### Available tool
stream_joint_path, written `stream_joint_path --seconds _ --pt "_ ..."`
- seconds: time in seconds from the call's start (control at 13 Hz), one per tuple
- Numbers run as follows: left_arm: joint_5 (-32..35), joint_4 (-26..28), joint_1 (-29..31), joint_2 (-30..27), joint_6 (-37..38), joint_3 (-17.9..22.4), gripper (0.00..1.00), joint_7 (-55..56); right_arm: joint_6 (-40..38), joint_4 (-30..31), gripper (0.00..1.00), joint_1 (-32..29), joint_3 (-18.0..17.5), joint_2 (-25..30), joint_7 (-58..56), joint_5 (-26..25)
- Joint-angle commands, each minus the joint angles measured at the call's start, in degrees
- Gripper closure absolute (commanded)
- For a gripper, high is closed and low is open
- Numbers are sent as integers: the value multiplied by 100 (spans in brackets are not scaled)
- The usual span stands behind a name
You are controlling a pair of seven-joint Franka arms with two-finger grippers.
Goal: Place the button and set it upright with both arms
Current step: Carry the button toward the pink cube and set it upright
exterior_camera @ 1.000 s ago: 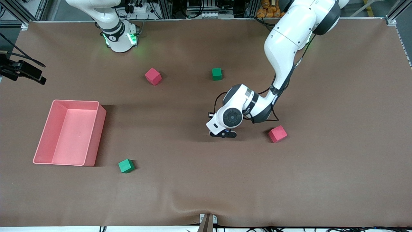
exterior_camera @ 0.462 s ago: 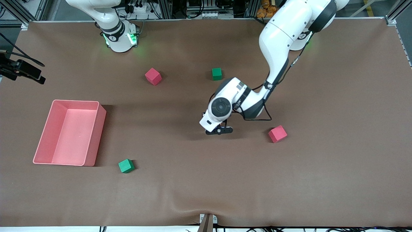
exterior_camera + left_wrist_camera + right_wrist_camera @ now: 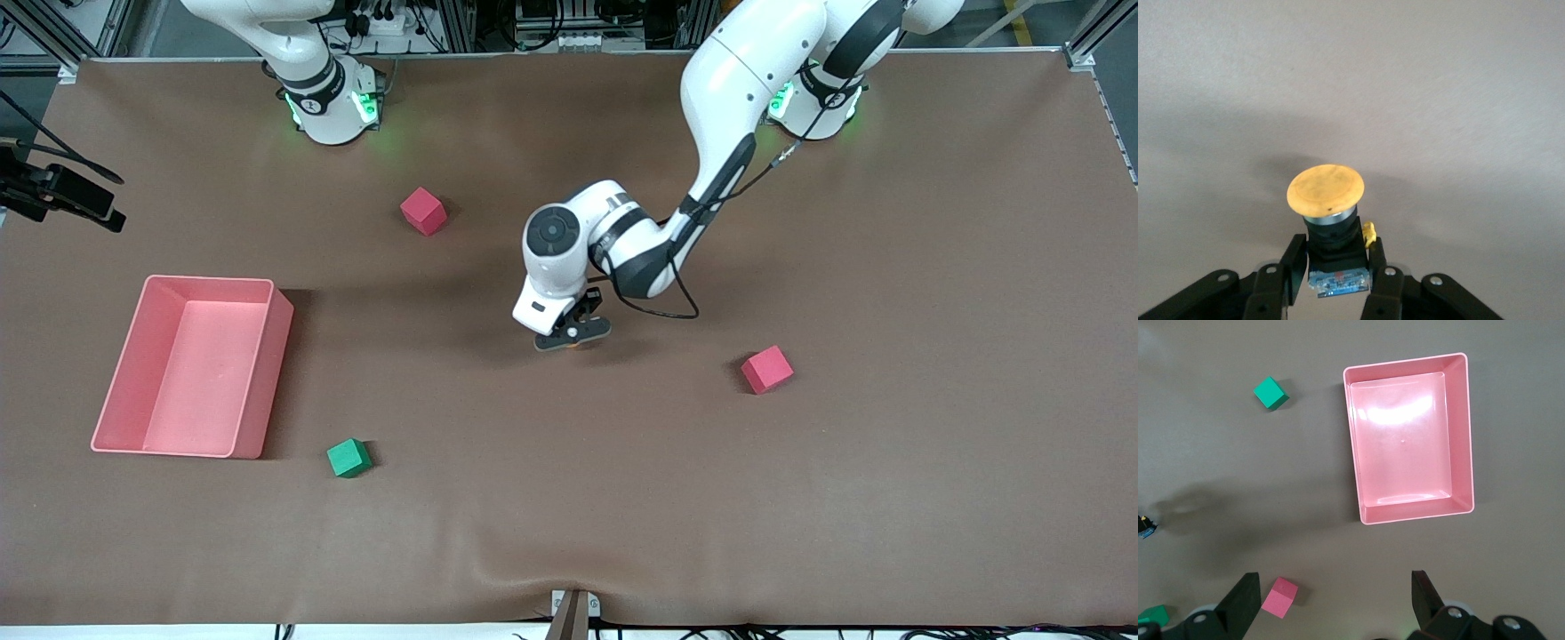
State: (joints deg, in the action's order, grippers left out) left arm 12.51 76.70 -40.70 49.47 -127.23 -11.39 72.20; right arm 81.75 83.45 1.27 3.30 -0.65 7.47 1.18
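Observation:
The button (image 3: 1325,189) has a round orange cap on a black body with a blue base. My left gripper (image 3: 1336,265) is shut on that black body, with the cap pointing away from the fingers. In the front view the left gripper (image 3: 572,335) hangs low over the middle of the brown table, and a bit of orange shows beneath it. My right gripper (image 3: 1335,597) is open with nothing between its fingers. It waits high over the table near the pink bin (image 3: 1408,447) and shows at the left edge of the front view.
The pink bin (image 3: 191,364) stands toward the right arm's end. One red cube (image 3: 423,211) lies near the right arm's base. Another red cube (image 3: 767,369) lies beside the left gripper, toward the left arm's end. A green cube (image 3: 348,458) sits next to the bin.
The left arm has swung toward the right arm's end with the button in its grip. It now covers the green cube that showed beside it. The right arm has not moved.

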Motion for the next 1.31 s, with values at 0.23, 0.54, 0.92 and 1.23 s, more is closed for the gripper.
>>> stream_joint_path --seconds 0.23,0.54,0.92,1.23 --pt "1375 38 -753 97 -399 321 100 1243 -98 -74 0 -30 -5 -14 -62 67" --pt "1957 38 -1439 177 -399 910 100 1332 -124 -74 0 -39 -14 -22 -62 67" --pt "3106 56 -1616 316 -793 1078 100 1840 -142 -74 0 -30 -14 -22 -71 67" --pt "4598 65 -1643 475 -1058 1104 100 2446 -134 -74 0 -39 -14 -22 -71 67"
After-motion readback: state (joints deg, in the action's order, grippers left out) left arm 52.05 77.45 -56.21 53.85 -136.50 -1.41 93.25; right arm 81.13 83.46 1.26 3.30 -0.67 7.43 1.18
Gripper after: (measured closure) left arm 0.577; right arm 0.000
